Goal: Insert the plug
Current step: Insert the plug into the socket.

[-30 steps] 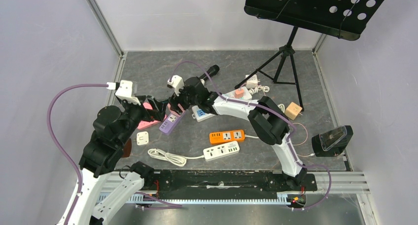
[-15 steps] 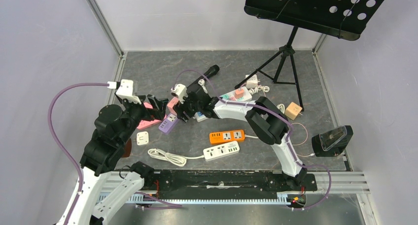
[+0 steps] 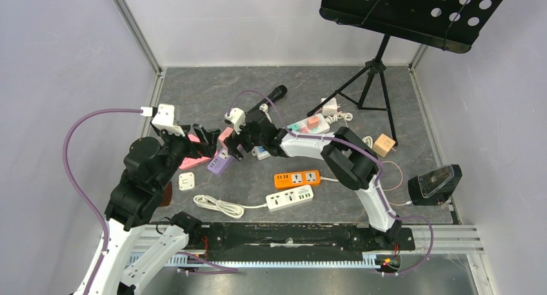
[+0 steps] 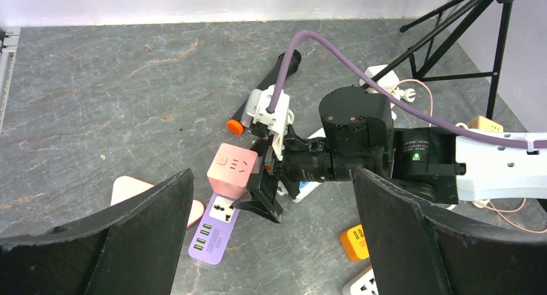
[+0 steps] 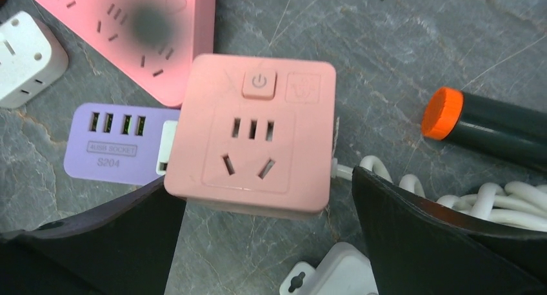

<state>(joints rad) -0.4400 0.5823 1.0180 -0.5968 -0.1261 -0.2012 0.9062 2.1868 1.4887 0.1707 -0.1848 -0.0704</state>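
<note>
A pink cube socket adapter (image 5: 251, 137) rests over the far end of a purple power strip (image 5: 116, 152) with USB ports. Both show in the left wrist view, the cube (image 4: 233, 170) above the strip (image 4: 211, 235). The strip's universal socket is uncovered just below the cube. My right gripper (image 5: 264, 192) is open, its fingers either side of the cube's near edge, with a gap on the right side. It also shows in the top view (image 3: 234, 146). My left gripper (image 4: 271, 198) is open and empty, hovering left of the cube (image 3: 208, 137).
A flat pink strip (image 3: 192, 157) lies under the left gripper, a white square adapter (image 3: 187, 181) nearer. Orange (image 3: 297, 177) and white (image 3: 290, 198) strips lie to the near right. A black torch with an orange cap (image 5: 490, 122) and a music stand's tripod (image 3: 371, 82) are behind.
The right wrist has rolled and shifted slightly over the pink cube, which now sits a little farther back on the purple strip. The left arm has hardly moved.
</note>
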